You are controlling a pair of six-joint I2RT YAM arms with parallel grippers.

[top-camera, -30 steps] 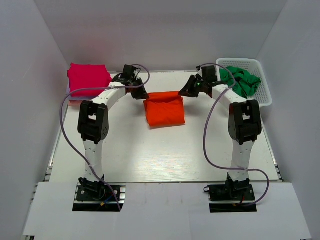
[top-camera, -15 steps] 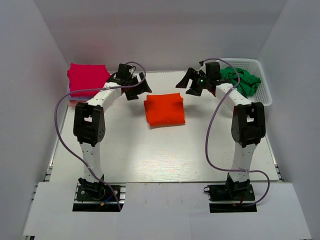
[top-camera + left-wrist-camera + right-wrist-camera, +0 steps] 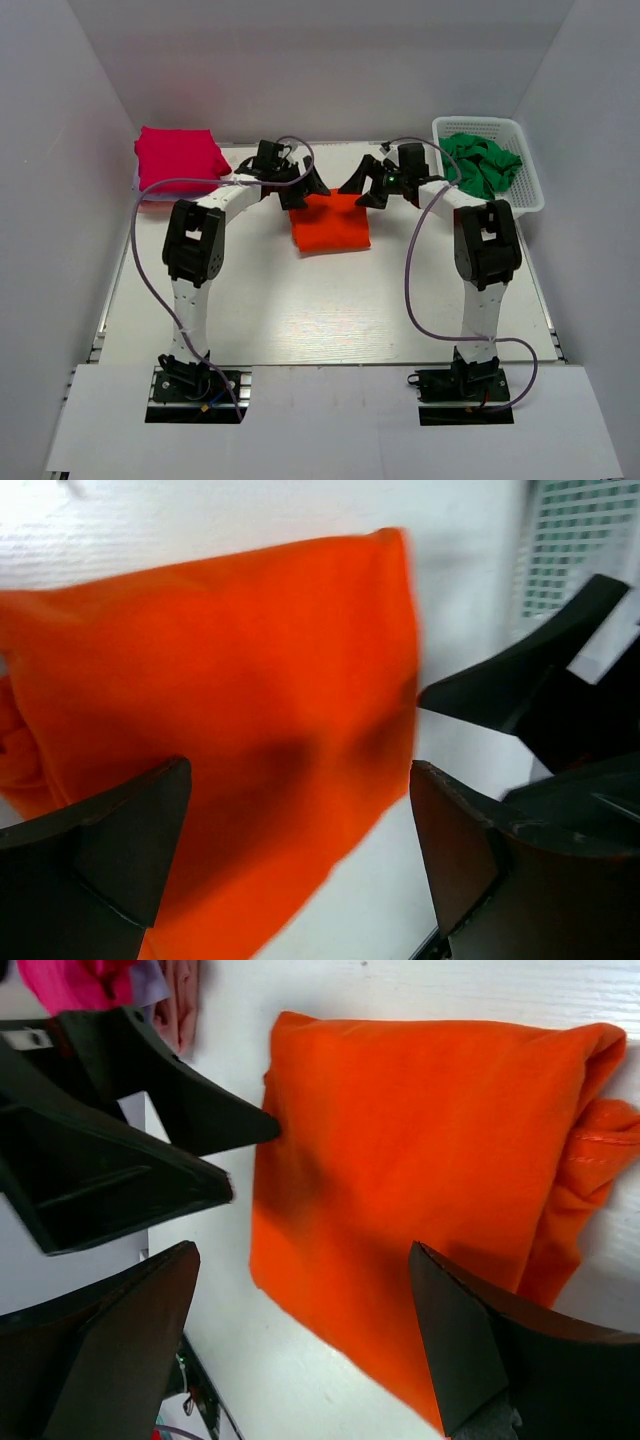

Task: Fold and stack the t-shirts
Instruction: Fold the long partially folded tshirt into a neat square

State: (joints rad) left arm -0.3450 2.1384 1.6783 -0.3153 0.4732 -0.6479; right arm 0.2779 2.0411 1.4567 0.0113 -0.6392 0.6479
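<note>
Both jaws moved in over the orange t-shirt (image 3: 330, 222), spread wide, empty.
Soft, limp cloth; pinching the far corners looked best.

Top external: high at near side, looks down and toward far side over whole white table (image 3: 300, 300). Wrist views: very close, facing down; all three share folded bright orange-red cloth t-shirt (image 3: 330, 222)

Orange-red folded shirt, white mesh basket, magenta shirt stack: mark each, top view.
Orange-red folded shirt (image 3: 332, 228): top view, cloth centre.
White mesh basket (image 3: 478, 121): top view, far rim.
Magenta shirt stack (image 3: 178, 160): top view, centre.
</note>
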